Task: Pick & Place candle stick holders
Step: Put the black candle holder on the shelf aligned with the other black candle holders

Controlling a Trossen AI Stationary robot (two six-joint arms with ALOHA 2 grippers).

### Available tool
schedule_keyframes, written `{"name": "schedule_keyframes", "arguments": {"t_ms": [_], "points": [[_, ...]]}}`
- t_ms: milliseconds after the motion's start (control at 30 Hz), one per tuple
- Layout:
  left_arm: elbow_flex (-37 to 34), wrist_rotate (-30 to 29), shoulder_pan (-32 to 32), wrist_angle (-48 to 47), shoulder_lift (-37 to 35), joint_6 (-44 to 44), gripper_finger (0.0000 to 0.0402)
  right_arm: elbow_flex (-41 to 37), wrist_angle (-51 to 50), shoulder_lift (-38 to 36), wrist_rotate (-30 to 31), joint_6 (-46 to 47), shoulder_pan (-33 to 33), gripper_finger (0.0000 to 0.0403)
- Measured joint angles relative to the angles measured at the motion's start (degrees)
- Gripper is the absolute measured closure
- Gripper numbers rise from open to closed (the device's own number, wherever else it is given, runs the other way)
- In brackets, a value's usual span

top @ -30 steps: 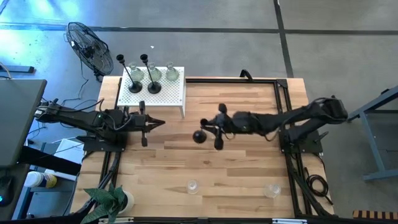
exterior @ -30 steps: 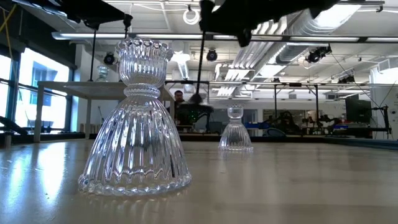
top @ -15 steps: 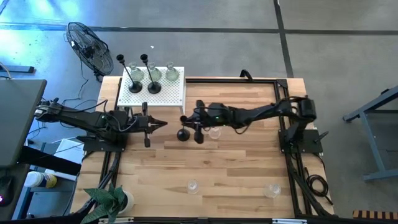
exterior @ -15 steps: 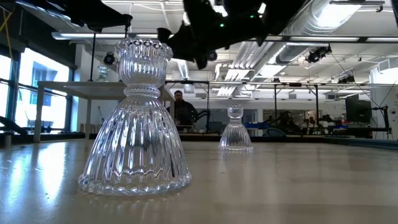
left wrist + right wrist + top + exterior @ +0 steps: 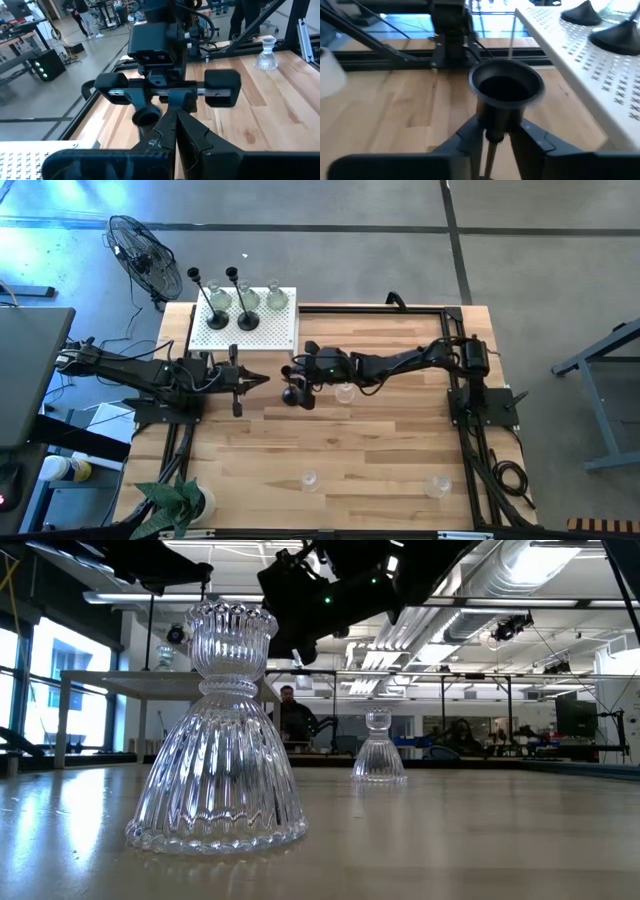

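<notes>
My right gripper (image 5: pixel 300 378) reaches out over the table's middle and is opening around a black candle stick holder (image 5: pixel 291 395), just right of the white perforated stand (image 5: pixel 268 335). The holder's cup top (image 5: pixel 506 85) shows beyond the fingers in the right wrist view. Two more black holders (image 5: pixel 217 318) and clear glass ones (image 5: pixel 276 298) stand on the white stand. Other clear glass holders (image 5: pixel 345 392) (image 5: pixel 309 479) (image 5: pixel 437 485) stand on the table on their flared bases. My left gripper (image 5: pixel 252 380) is shut and empty, level above the table's left side, pointing at the right gripper. My right gripper has the black holder's thin stem (image 5: pixel 490 142) just under the cup top, between its two parted fingers. The fingers come level from the table's right and lie across the stem. The holder stands about upright, its base below the fingers and on the table.
A black wire-cage fan (image 5: pixel 140 255) stands off the table's far left corner. A potted plant (image 5: pixel 175 502) sits at the near left corner. Black frame rails (image 5: pixel 460 340) run along the table's sides. In the low view a large glass holder (image 5: pixel 220 730) stands near, a second (image 5: pixel 378 750) farther off.
My right gripper has carried the black holder toward the table's left edge, from the table's middle to beside the white stand, its arm stretching out. The holder has stayed about upright and been set down on the table.
</notes>
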Motion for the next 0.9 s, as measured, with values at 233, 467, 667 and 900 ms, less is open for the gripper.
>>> {"name": "schedule_keyframes", "arguments": {"t_ms": [233, 467, 667, 900], "points": [[0.0, 0.0, 0.0, 0.0, 0.0, -2.6, 0.0399, 0.0, -0.2, -0.3, 0.4, 0.2, 0.1, 0.0222], [0.0, 0.0, 0.0, 0.2, 2.4, -3.1, 0.0399, 0.0, -3.8, -6.6, 2.3, -0.6, 0.5, 0.0172], [0.0, 0.0, 0.0, 1.2, 5.2, -3.6, 0.0399, 0.0, -11.5, -15.3, 1.8, -4.4, 2.6, 0.0173], [0.0, 1.1, 0.0, 1.5, 8.7, -6.0, 0.0399, -7.7, -13.4, -25.6, 8.6, -11.9, 8.3, 0.0243]]}}
